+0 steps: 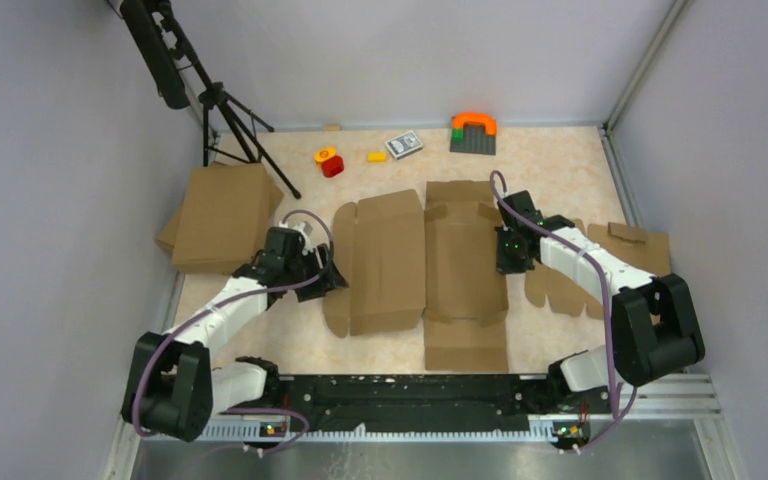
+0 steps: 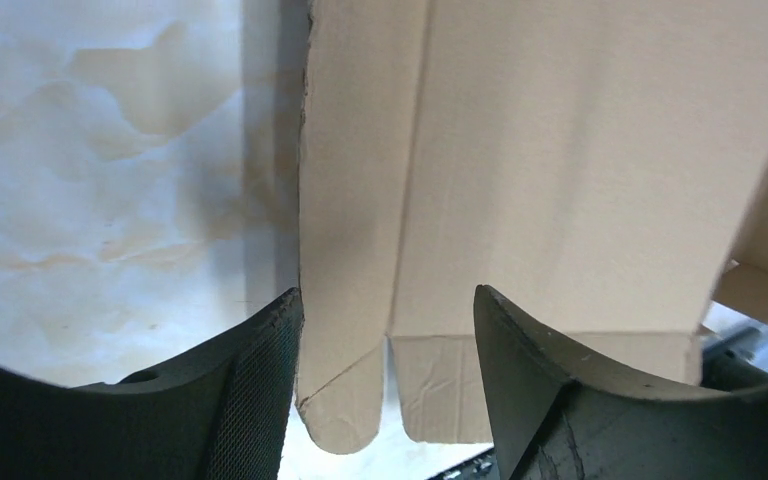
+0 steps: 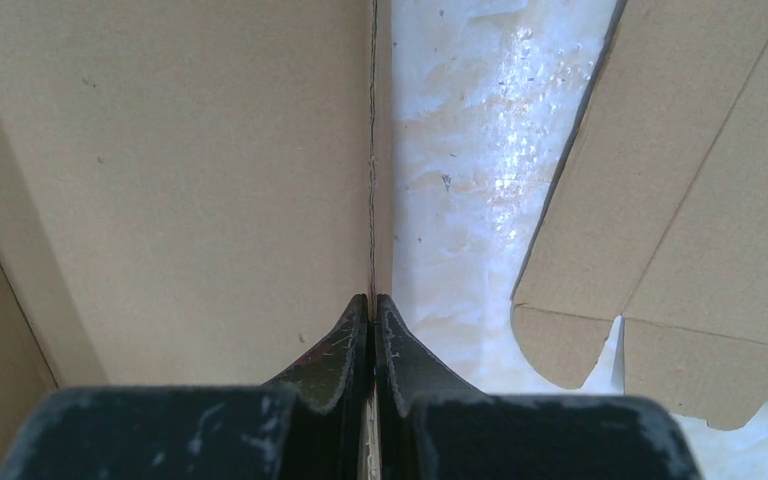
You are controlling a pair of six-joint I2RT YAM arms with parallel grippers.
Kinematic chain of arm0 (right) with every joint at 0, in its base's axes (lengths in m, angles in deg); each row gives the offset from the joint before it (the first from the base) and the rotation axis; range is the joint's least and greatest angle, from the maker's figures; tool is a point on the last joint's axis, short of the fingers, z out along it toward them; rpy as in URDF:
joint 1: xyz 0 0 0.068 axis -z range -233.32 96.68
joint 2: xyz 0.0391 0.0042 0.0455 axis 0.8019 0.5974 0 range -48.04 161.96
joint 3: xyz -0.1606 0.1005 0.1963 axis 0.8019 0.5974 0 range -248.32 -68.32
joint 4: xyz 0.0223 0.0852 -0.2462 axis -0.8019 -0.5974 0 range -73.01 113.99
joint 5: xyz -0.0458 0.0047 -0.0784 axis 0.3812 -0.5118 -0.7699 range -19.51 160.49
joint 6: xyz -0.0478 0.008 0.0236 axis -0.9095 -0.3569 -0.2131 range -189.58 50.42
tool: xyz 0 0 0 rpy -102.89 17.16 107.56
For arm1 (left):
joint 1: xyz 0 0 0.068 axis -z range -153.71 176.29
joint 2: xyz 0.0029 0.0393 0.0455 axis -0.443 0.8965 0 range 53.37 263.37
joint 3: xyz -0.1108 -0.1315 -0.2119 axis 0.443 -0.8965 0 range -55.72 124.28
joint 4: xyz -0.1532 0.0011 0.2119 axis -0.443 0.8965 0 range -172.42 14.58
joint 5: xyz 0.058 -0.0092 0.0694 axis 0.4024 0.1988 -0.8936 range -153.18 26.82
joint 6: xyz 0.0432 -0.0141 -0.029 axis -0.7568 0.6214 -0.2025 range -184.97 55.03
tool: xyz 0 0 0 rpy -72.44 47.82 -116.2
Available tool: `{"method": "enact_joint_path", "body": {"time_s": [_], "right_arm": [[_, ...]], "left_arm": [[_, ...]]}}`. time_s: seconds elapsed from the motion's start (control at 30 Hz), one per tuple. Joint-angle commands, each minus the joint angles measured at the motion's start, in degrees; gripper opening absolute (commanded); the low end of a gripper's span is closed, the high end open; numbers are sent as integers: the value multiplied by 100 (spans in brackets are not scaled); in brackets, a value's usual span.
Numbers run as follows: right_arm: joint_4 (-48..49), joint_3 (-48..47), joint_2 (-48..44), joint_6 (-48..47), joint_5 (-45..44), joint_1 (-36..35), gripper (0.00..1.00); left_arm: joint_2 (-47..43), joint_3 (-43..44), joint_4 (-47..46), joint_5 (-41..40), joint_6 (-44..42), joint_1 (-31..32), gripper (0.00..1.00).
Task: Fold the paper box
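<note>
Two arms reach in from the near edge in the overhead view. The paper box lies unfolded on the bench, mid-bench between the arms, as a wide brown die-cut sheet with its flaps spread out. The left tool sits at the sheet's left border. The right tool sits at the right edge of the sheet's long middle panel. A smaller cardboard blank lies partly under the right arm, and a shallow brown box rests at the far left beside a tripod. Small toy pieces are scattered along the far side.

On the left wrist camera, the left tool is spread. Its dark fingers straddle a creased border strip of the paper box, and the sheet's outer edge meets the inner face of one finger. Pale marbled bench shows beside the sheet.

On the right wrist camera, the right tool is pressed together. Its fingers pinch the thin edge of the paper box, and a sliver of brown board shows between them. Just beyond that edge is bare bench, then the notched cardboard blank.
</note>
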Motion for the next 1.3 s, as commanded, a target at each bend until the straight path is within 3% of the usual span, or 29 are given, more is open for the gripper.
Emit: {"method": "enact_joint_path", "body": {"time_s": [0.0,0.3,0.5,0.6,0.87,1.07,1.27], "right_arm": [[134,-74,-3,90,85,-47,0],[171,-28,-7,86,121,-45,0],[256,26,-54,75,289,-46,11],[315,113,-67,89,515,-47,11],[492,311,-157,204,912,-46,11],[827,222,38,615,1045,-455,11],[1139,-137,453,1029,976,-910,10]], "left_arm": [[-226,61,-371,964,197,11,65],[267,-149,-960,1534,322,11,63],[515,-103,-999,1675,210,20,63],[644,-13,-912,1685,116,20,62],[524,702,293,262,-454,19,62],[595,1066,565,-440,-627,16,60],[738,1316,725,-1648,-840,9,60]]}}
